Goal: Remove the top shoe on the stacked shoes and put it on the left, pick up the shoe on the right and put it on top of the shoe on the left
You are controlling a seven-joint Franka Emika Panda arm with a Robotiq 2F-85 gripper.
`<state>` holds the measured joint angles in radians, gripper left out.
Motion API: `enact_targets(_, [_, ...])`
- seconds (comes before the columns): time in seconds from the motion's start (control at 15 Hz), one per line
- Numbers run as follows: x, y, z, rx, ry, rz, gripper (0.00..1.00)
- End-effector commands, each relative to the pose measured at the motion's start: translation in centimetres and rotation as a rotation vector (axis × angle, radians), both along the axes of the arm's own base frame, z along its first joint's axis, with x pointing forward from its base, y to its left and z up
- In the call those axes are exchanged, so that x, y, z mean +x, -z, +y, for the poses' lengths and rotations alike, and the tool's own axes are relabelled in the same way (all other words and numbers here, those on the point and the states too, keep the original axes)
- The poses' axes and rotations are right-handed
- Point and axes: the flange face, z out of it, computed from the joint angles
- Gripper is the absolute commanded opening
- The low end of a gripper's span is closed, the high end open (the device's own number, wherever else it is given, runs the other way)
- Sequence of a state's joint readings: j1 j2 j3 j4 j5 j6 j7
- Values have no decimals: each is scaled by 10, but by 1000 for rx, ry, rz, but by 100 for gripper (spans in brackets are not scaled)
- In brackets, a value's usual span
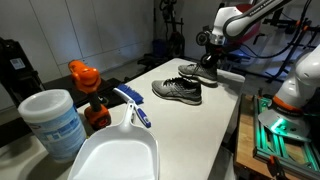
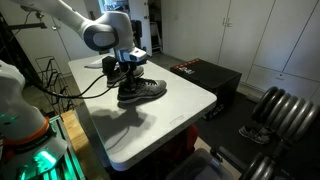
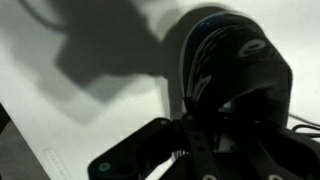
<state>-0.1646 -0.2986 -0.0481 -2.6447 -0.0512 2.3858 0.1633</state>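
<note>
Two dark mesh sneakers are side by side on the white table. One shoe lies flat towards the camera. The other shoe is right under my gripper, its sole at or just above the table. In an exterior view the gripper sits on top of the shoes, which overlap there. In the wrist view the shoe's opening is right of centre. My dark fingers converge on its rim and appear shut on it.
Near the camera on the table stand a white tub, an orange-capped object, a white dustpan and a blue brush. A black box sits beyond the table, and weights lie on the floor.
</note>
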Motion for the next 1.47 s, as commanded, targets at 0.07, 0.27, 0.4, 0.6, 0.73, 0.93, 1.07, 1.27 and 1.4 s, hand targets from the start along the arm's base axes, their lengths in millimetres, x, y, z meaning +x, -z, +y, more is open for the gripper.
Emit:
enact_targets(0.07, [-17, -57, 16, -61, -135, -49, 3])
enact_targets(0.27, [-18, -93, 50, -90, -252, -94, 3])
enact_targets(0.4, [-17, -114, 75, -116, -339, -122, 3])
enact_targets(0.6, [-9, -134, 106, -137, -429, -165, 3])
enact_targets(0.73, [-10, -127, 104, -125, -397, -166, 12])
enact_targets(0.93, [-9, -129, 108, -128, -412, -170, 3])
enact_targets(1.07, [-12, -142, 120, -121, -444, -198, 3])
enact_targets(1.27, [-16, -164, 143, -84, -478, -196, 3])
enact_targets(1.4, [-13, -174, 156, -63, -492, -194, 3])
